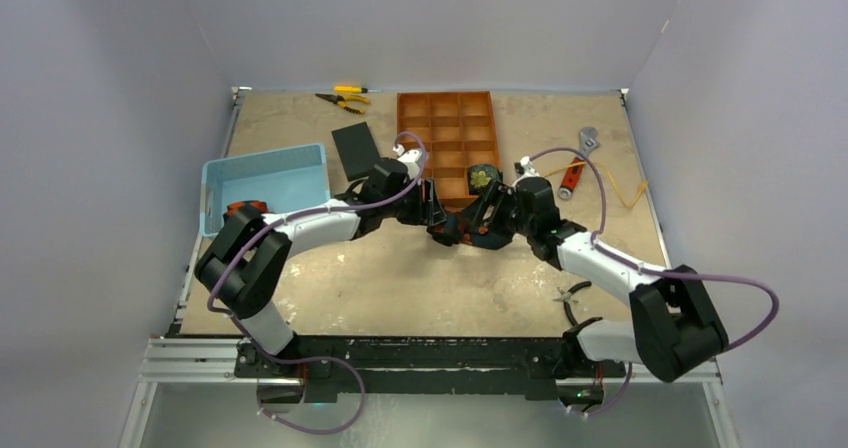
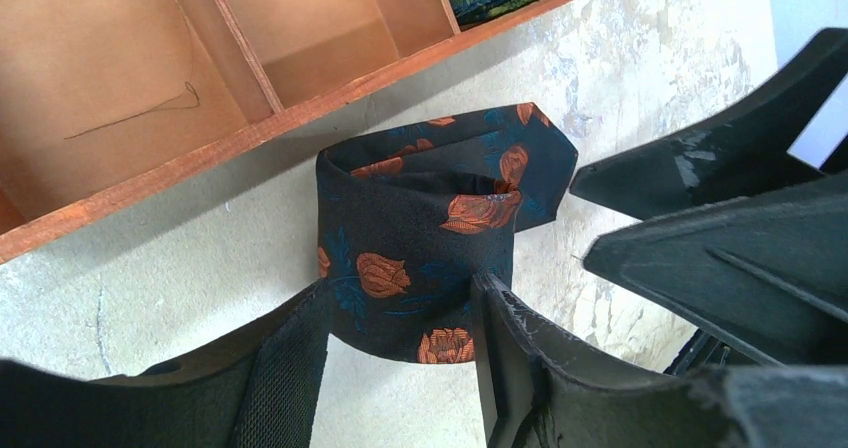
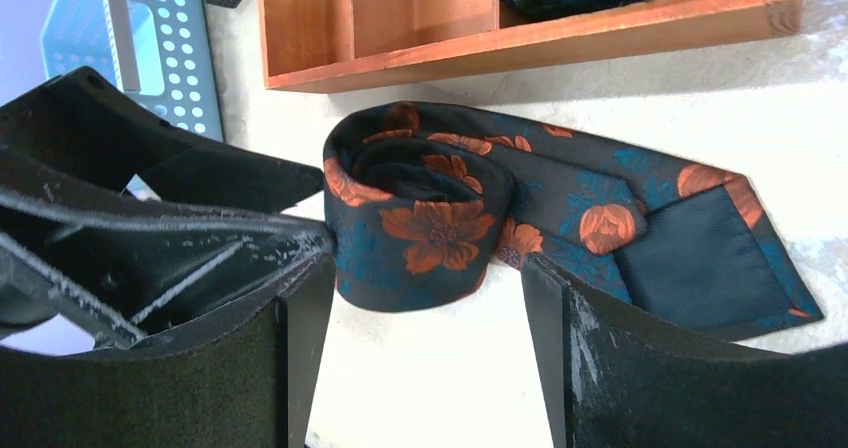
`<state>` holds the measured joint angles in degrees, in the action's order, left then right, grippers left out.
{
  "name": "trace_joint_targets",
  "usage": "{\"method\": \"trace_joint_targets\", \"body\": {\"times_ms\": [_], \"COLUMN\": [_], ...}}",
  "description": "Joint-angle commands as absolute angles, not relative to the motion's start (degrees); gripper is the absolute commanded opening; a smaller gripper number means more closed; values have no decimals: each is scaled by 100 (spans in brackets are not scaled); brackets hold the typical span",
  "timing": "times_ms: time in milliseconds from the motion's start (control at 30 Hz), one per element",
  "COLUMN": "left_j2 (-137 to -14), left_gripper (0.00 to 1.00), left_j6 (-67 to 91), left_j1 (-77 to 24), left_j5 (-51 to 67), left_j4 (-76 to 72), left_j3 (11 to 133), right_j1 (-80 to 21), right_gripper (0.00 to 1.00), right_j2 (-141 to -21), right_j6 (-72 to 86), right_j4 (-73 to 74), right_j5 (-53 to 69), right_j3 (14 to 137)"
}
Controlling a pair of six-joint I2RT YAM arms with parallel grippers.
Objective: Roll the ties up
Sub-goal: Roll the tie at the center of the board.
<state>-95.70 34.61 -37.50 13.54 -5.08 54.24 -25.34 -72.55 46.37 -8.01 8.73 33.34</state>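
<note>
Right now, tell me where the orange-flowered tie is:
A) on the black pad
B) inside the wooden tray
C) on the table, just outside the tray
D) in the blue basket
C: the tie sits partly rolled on the table, close to the outer wall of the tray and not in any of its compartments.

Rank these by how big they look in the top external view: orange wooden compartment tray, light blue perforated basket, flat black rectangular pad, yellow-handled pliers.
Largest: the orange wooden compartment tray and the light blue perforated basket, too alike to rank.
Then the flat black rectangular pad.
Smallest: the yellow-handled pliers.
</note>
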Motion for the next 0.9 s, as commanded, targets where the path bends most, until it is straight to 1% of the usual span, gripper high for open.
{"method": "trace_joint_targets", "body": {"times_ms": [0,200,300,433,633,733,867], "left_j2": [-9624,-9760,-9807,-9835,-9717,-9584,-9399], "left_gripper": [51,51,50,50,50,52,54], "left_j6": [3327,3327,3318,3347,3344,3311,3179], "left_j1": [-3828,-3991,-4060,-4107,-4134,-4133,-4123], "left_j5": [1315,1389,1389,1433,1463,1493,1526], "left_j4": [-766,-825,-865,-922,-924,-887,-739], "left_j3": [5626,5760,5783,5799,5768,5750,5749], "right_j1": [-2599,-2763,-2817,-2821,-2795,-2758,-2640], "right_gripper": [73,73,70,62,43,39,39], "right_j2": [-7620,-7965,-8146,-8303,-8397,-8297,-8187], "right_j6": [4513,4424,4391,4365,4363,4414,4231], "right_j4": [-560,-419,-361,-400,-420,-474,-485], "right_j5": [1046,968,934,882,884,772,719], "right_j3": [3930,4280,4324,4243,3991,3868,3775]}}
